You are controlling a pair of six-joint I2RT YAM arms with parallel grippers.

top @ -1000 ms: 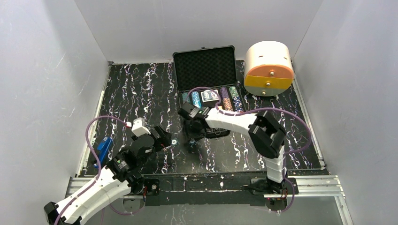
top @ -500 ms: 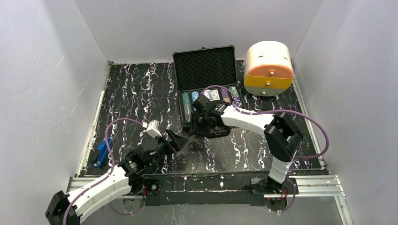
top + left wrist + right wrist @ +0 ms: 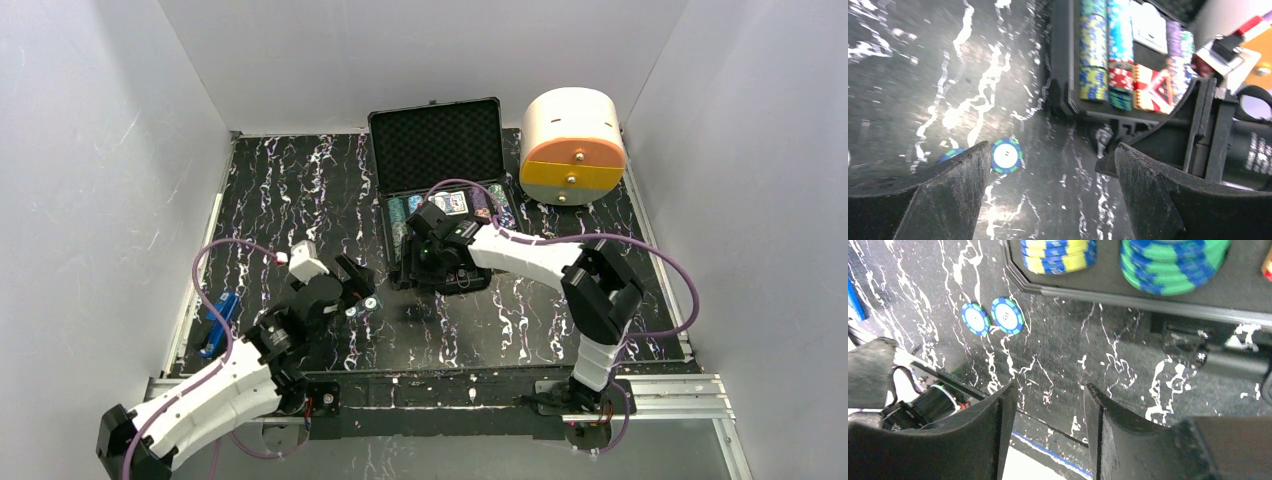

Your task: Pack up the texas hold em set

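**Briefcase** [image 3: 437, 150]: lies open at the rear centre of the table [image 3: 290, 190], foam lid tilted back, just left of the white-and-orange cylinder [image 3: 573, 140].

**Poker chips** [image 3: 1093, 50]: stand in rows inside the tray, with yellow-blue, teal, red and green stacks showing in the left wrist view. Far ends of the rows cut off by the frame top.

**Red-and-white card pack** [image 3: 1160, 87]: lies in the tray at its near end, beside the red chips. Right edge hidden behind the right arm.

**Pale rectangle** [image 3: 1148, 27]: sits between chip rows; likely a card deck, print too blurred to read.

**Loose chips** [image 3: 1007, 315]: two, blue-green with white centres, flat on the table side by side, just outside the case's front left corner. In the left wrist view, one half hidden behind a finger.

**Left gripper** [image 3: 1048, 195]: hangs low near the loose chips, jaws spread wide, nothing between them.

**Right gripper** [image 3: 1048, 425]: hangs over bare table just before the case's front wall, jaws apart and empty. Hidden under its own wrist in the top view.

**Blue tool** [image 3: 218, 322]: lies at the table's left edge, well apart from the case.
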